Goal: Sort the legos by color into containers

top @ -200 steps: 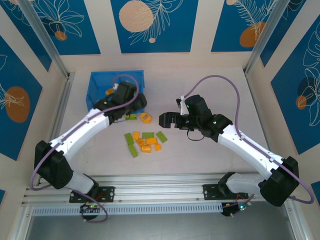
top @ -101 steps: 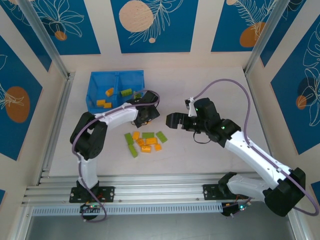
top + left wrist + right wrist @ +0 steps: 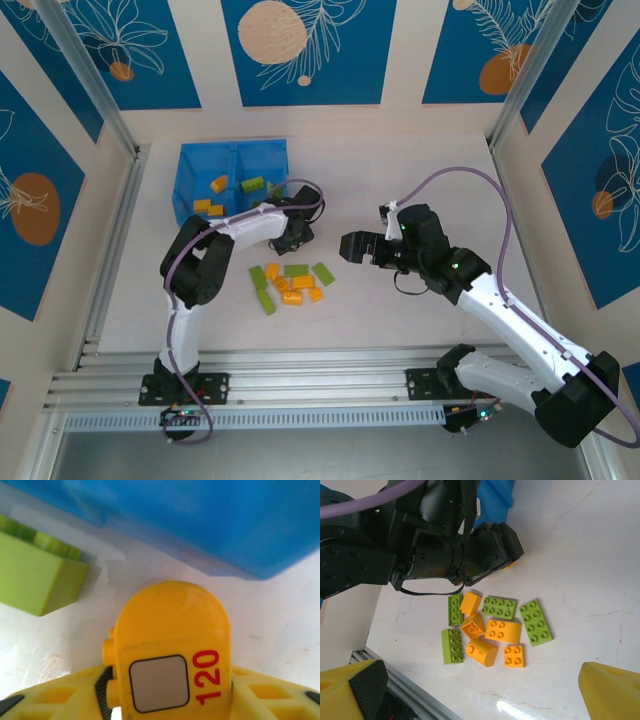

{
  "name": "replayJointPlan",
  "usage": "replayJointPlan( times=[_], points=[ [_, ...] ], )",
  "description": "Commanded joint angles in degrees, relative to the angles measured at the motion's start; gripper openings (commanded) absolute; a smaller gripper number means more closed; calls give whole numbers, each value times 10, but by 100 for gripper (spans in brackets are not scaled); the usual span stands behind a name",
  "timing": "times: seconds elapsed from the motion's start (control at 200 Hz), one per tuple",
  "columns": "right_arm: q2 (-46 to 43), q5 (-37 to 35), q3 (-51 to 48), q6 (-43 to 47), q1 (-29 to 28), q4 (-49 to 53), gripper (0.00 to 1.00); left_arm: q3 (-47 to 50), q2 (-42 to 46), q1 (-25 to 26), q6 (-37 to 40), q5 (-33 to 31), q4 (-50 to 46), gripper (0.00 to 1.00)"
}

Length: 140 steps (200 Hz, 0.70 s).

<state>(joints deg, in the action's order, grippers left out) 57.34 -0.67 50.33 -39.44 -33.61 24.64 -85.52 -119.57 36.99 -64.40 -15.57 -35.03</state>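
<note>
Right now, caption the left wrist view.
Orange-yellow lego marked 120 flanked by the left gripper; green lego, blue bin beyond.

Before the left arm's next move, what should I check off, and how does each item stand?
1. Orange-yellow piece marked 120 sits between the left gripper jaws: ok.
2. Jaws firmly closed on it: cannot tell.
3. Right gripper jaws open, nothing between them: ok.
4. Blue bin holds orange bricks in its left compartment, a green brick in its right: ok.
5. Grippers apart from each other: ok.
</note>
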Motion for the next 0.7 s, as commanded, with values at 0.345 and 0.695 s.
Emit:
replayJointPlan(
  times=[0.345,0.695],
  points=[
    [13,12,6,-14,-6,-17,100,65,168,-2,62,9,-18,32],
    [14,11,16,-13,-17,-11,100,-58,208,-128,217,-101,-64,29]
  ],
)
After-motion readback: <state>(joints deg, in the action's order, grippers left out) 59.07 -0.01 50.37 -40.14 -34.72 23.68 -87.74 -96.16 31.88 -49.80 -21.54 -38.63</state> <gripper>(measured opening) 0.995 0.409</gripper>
